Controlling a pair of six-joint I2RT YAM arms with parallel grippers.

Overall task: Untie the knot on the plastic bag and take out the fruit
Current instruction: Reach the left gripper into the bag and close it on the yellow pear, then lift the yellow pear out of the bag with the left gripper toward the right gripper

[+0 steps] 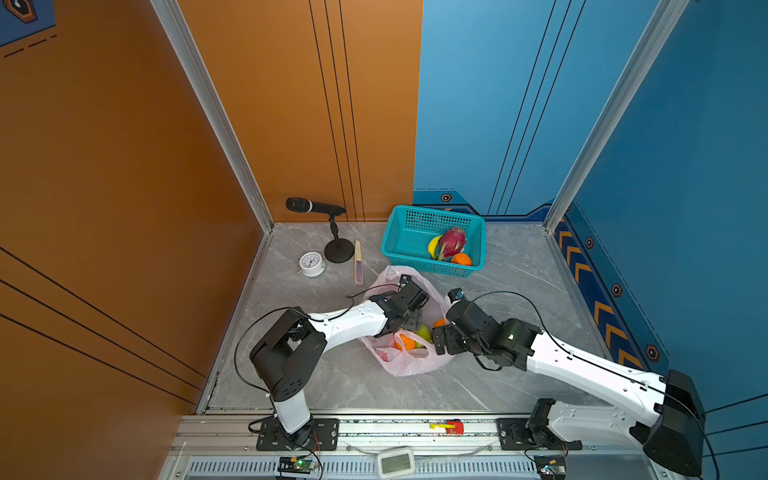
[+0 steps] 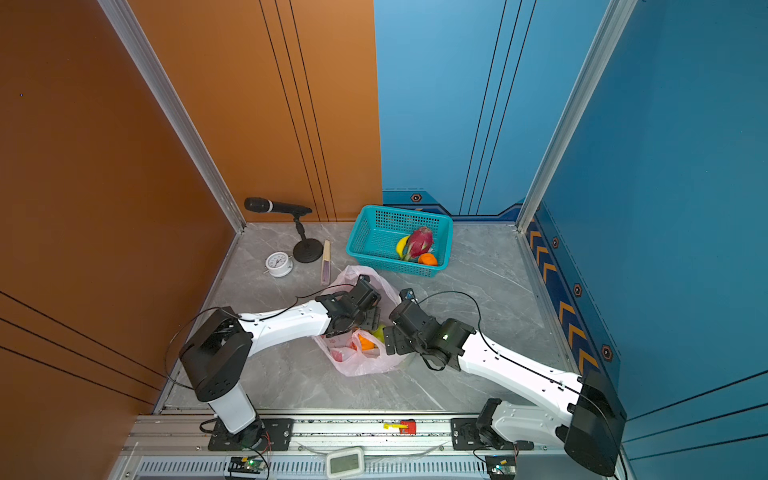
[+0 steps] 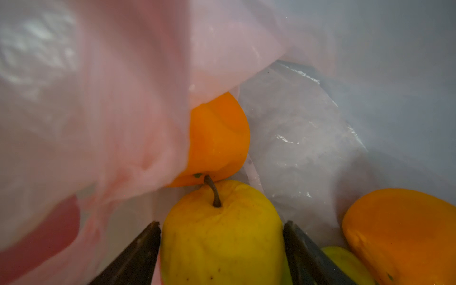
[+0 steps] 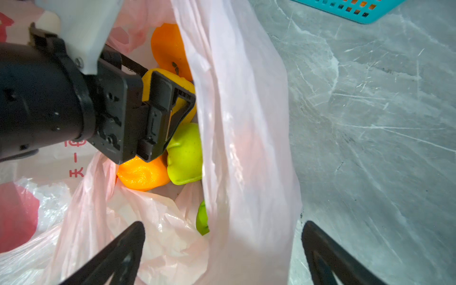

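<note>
A grey, marble-patterned surface [image 1: 519, 291] forms the floor of a booth closed by an orange wall [image 1: 124, 166] on the left and at the left part of the back, and by a blue wall [image 1: 478, 104] at the rest of the back and on the right, with slanted aluminium posts [image 1: 216, 116] at the corners. Near the back a black microphone [image 1: 307, 205] on a round-footed stand, a white clock [image 1: 311, 263] and a narrow wooden strip [image 1: 358, 262] stand close together. To their right is a teal mesh basket [image 1: 399, 232] holding a dragon fruit [image 1: 452, 242], a banana [image 1: 433, 246] and a small orange [image 1: 461, 259]. The plastic bag [image 1: 411, 365] lies in the middle of the surface, just in front of the basket, with its mouth open. The left pincer [image 3: 220, 227] reaches inside it, its jaws spread wide on either side of a yellow fruit [image 3: 222, 251] that rests among two oranges [image 3: 219, 138] and a green fruit [image 4: 185, 155]. The right pincer [image 4: 222, 246] hangs at the bag's right edge, jaws fully apart and gripping nothing, with the thin pink film between them. Along the near edge runs a metal rail [image 1: 374, 417] that carries both arm bases, and a small white display [image 1: 395, 462] lies on it.
</note>
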